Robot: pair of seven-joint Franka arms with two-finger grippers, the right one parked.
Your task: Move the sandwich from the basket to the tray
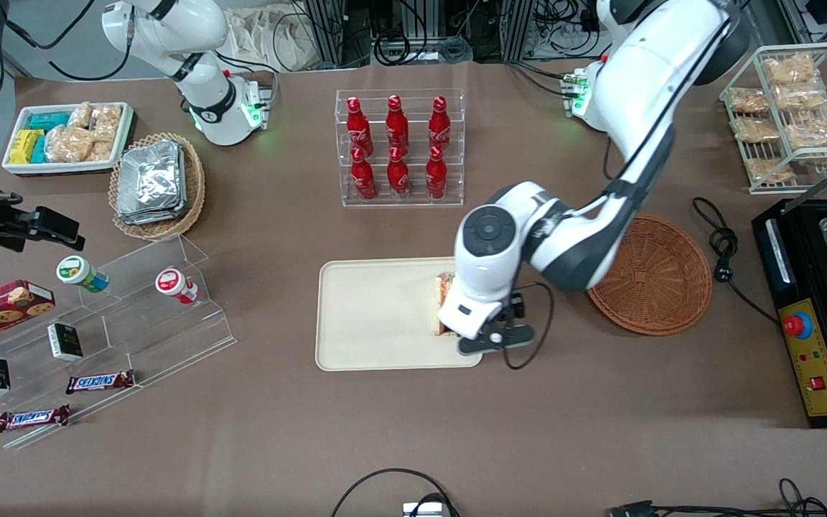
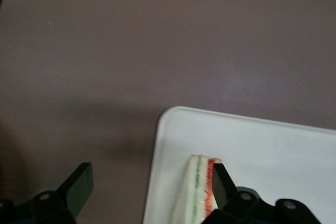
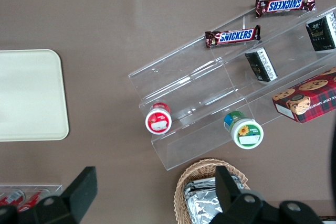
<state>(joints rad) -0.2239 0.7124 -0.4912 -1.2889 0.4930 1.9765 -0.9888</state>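
Note:
The sandwich (image 1: 444,285) lies on the cream tray (image 1: 370,316), at the tray's end nearest the reddish-brown wicker basket (image 1: 654,276). Nothing shows inside the basket. My gripper (image 1: 462,317) hangs right over the sandwich and covers most of it in the front view. In the left wrist view the gripper (image 2: 148,184) is open, its fingers spread wide. The sandwich (image 2: 195,195) rests on the tray (image 2: 262,150) between them, its red edge close against one finger (image 2: 219,182). The other finger (image 2: 79,183) is over bare table off the tray's rim.
A clear rack of red bottles (image 1: 399,147) stands farther from the front camera than the tray. A stepped acrylic stand (image 1: 148,301) with snacks and a tan basket of foil packs (image 1: 157,185) lie toward the parked arm's end. A black machine (image 1: 823,309) and cable (image 1: 722,251) flank the wicker basket.

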